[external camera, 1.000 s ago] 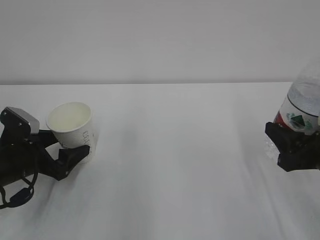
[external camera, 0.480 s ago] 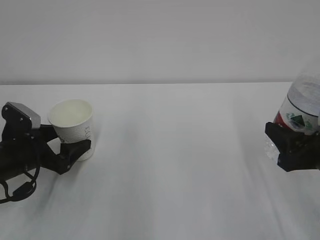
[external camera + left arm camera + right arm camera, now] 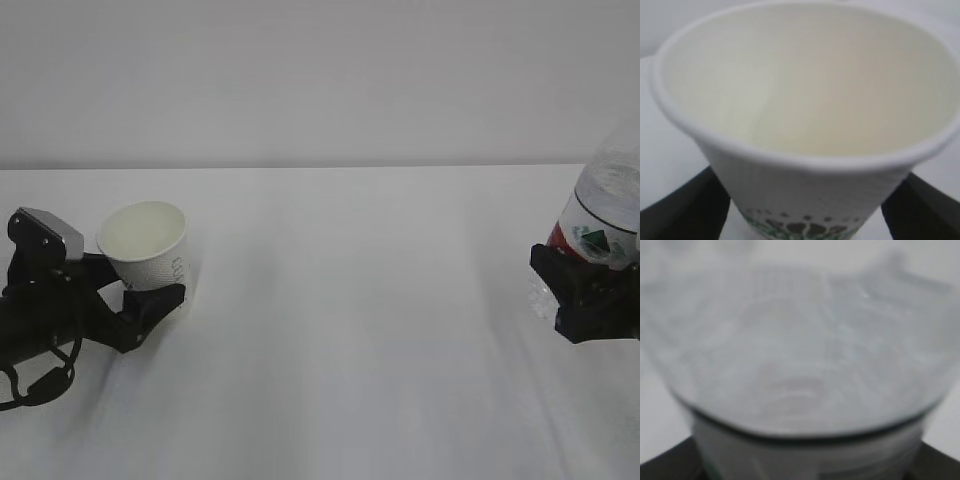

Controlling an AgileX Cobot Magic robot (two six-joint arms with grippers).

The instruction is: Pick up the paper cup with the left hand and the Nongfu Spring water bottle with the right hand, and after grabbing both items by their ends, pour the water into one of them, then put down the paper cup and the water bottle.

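The paper cup [image 3: 148, 252] is low down between the open fingers of the left hand [image 3: 128, 310] at the left side of the white table [image 3: 360, 330]. The cup is tipped a little toward the left. Its black fingers [image 3: 687, 210] are seen on both sides of the cup's lower wall, not yet closed on it. The inside of the cup looks pale and creamy. No water can be made out in it.

The water bottle [image 3: 605, 215] is gripped around its red label by the right hand [image 3: 585, 290] at the far right edge. The bottle is shown only as a blur in the right wrist view.
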